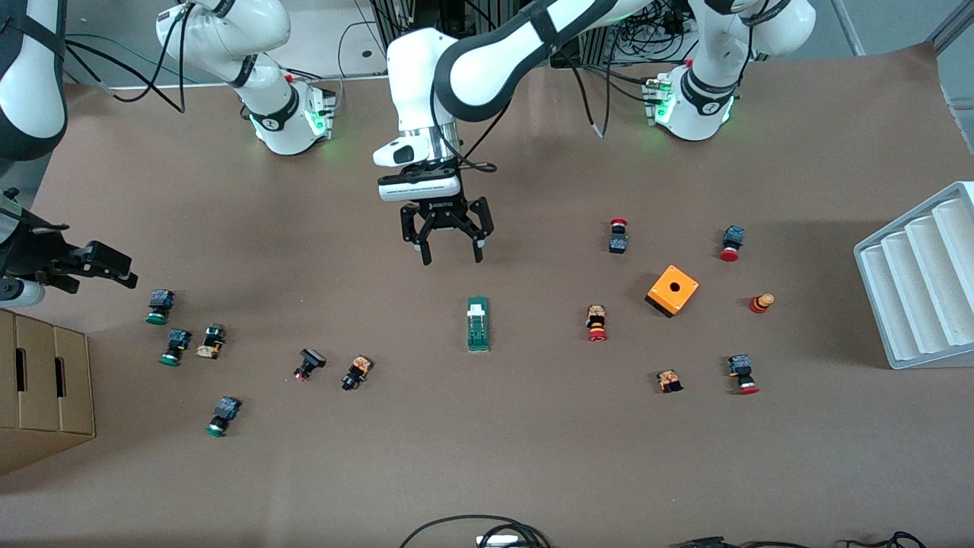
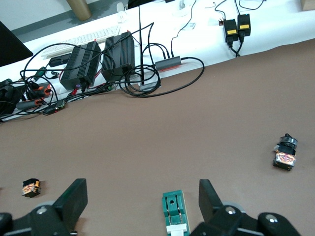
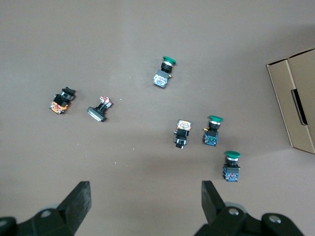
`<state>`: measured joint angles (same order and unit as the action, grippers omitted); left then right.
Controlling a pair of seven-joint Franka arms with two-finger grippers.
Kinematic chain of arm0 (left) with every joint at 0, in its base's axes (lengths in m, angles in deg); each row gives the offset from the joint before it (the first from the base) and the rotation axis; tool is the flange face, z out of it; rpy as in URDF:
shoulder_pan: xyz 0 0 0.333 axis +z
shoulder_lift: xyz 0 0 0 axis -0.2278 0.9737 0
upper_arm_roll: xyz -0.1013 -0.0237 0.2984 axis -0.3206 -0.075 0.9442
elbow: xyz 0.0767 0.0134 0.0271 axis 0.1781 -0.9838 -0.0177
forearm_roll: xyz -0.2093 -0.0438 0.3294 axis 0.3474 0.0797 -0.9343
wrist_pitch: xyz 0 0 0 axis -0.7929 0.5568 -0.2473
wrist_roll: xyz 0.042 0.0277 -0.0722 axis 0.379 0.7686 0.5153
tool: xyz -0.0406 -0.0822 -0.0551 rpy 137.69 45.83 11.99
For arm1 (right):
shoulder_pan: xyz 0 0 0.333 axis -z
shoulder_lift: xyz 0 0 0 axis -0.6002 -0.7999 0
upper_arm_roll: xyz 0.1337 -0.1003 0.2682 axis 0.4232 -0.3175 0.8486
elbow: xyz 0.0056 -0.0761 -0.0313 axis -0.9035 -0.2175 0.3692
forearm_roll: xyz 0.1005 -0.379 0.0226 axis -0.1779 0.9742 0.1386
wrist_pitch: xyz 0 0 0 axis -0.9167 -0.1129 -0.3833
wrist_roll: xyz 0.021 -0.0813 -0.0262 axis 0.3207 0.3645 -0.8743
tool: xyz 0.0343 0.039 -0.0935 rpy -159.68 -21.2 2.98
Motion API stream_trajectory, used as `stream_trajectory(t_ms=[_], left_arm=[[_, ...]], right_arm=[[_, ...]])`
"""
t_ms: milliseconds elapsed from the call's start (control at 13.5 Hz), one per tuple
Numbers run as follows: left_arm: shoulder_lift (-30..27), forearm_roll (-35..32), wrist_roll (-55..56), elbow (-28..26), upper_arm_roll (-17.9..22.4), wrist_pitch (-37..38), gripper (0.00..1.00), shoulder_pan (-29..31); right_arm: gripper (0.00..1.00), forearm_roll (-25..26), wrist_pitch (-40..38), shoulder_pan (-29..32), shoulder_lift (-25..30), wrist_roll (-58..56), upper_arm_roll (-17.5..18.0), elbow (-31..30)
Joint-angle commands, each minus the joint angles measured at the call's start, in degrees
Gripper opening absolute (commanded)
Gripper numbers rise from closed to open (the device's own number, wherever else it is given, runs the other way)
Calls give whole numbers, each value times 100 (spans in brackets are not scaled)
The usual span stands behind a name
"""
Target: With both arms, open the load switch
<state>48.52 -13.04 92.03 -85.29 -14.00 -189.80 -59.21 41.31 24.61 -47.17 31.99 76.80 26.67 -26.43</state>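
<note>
Lying flat near the middle of the brown table [image 1: 533,457], the load switch [image 1: 478,324] is a narrow dark-green block with a white lever piece at the end toward the robots' bases. Going across the front view, the right gripper [image 1: 106,266] comes first: it waits over the right arm's end of the table, just above a cluster of green-capped push buttons [image 1: 160,306] and beside a cardboard box [image 1: 46,380]. Its wrist view shows the fingers [image 3: 78,199] spread wide with nothing between them. Next comes the left gripper [image 1: 450,255], reaching in from its base at the other end and hanging over the bare table just short of the switch. Its fingers [image 2: 74,196] are also released and empty, and in its wrist view the switch [image 2: 174,211] sits between them, lower down. Past the switch lie red-capped push buttons [image 1: 596,323], an orange cube box [image 1: 673,290] and a white slotted tray [image 1: 921,274].

The switch looks like light, rigid moulded plastic, so it will likely slide or tip if only the lever is pushed. A sensible hold is one gripper pinching the long green sides, well clear of the lever, while the other works the small white piece, which probably needs a gentle, precise touch
</note>
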Motion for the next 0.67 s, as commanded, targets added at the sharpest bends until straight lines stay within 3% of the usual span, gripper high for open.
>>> stream_trajectory(t_ms=[0,594], left_arm=[[-301,365,-485,-135,11,20,100,147],[-969,1411,-1234,-179,11,-24,100,656]], right_arm=[[100,151,-1,-70,-40,-10,-8,207],[100,151,166,-9,-110,-19,-17,207]])
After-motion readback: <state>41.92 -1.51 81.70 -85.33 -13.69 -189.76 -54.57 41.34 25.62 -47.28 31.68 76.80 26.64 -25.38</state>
